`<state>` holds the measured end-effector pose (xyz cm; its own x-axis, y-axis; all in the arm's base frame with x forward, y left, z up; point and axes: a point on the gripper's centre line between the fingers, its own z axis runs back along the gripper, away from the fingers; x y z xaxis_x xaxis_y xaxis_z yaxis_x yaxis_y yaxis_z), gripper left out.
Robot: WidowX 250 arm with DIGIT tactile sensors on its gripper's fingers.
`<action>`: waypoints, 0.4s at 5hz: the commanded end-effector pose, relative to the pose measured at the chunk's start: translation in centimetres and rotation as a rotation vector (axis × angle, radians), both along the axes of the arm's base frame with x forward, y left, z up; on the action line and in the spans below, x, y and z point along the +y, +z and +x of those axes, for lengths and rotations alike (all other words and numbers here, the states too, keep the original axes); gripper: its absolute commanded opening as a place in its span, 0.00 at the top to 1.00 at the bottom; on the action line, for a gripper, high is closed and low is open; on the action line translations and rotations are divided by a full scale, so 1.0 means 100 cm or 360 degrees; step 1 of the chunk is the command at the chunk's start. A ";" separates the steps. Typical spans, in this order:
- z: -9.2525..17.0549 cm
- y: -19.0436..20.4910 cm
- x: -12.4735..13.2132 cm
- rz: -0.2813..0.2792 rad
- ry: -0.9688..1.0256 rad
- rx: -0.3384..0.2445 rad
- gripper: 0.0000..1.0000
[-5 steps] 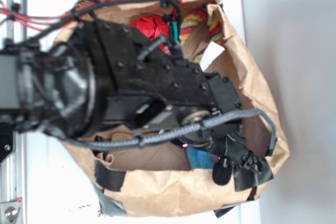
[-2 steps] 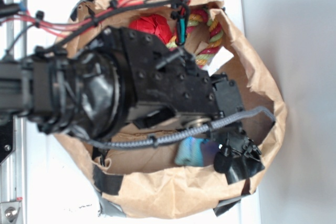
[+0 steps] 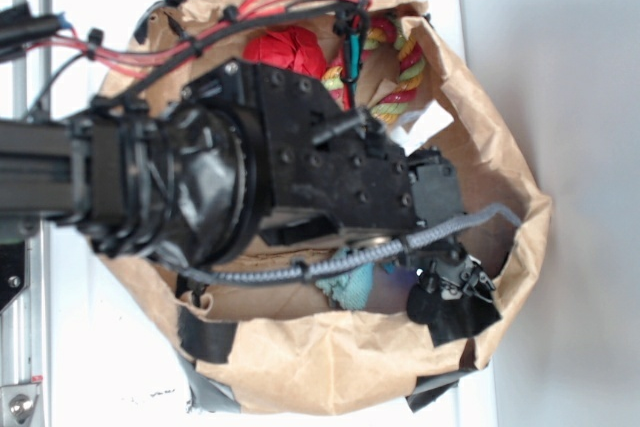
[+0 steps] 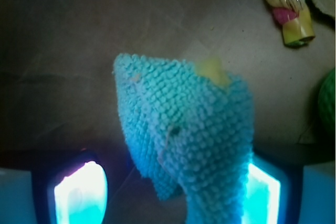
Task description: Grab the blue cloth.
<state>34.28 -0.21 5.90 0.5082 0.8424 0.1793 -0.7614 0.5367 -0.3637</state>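
The blue cloth point(image 4: 189, 129) is a teal woven rag with a small yellow patch at its top. In the wrist view it lies bunched between my fingers, against the right finger point(image 4: 265, 192), a gap away from the left one, on the brown bag floor. In the exterior view the cloth point(image 3: 347, 285) shows as a teal patch under my black arm, inside the paper bag point(image 3: 505, 162). My gripper point(image 3: 438, 213), seen from the wrist point(image 4: 170, 187), is open around the cloth; its fingertips are mostly hidden by the arm in the exterior view.
The paper bag's crumpled walls surround the arm on all sides. A red cloth point(image 3: 283, 50) and a multicoloured rope point(image 3: 403, 59) lie at the bag's far end; the rope point(image 4: 286, 3) and the edge of a green ball point(image 4: 328, 100) show in the wrist view.
The arm has moved down away from the exterior camera and shifted right. The blue cloth still lies on the bag floor.
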 end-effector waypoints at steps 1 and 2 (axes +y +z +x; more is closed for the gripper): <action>0.014 0.020 -0.001 0.0027 -0.0038 -0.0121 1.00; 0.012 0.025 -0.002 0.0052 -0.0155 -0.0142 1.00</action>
<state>34.29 -0.68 5.85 0.5804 0.7859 0.2135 -0.7032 0.6159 -0.3553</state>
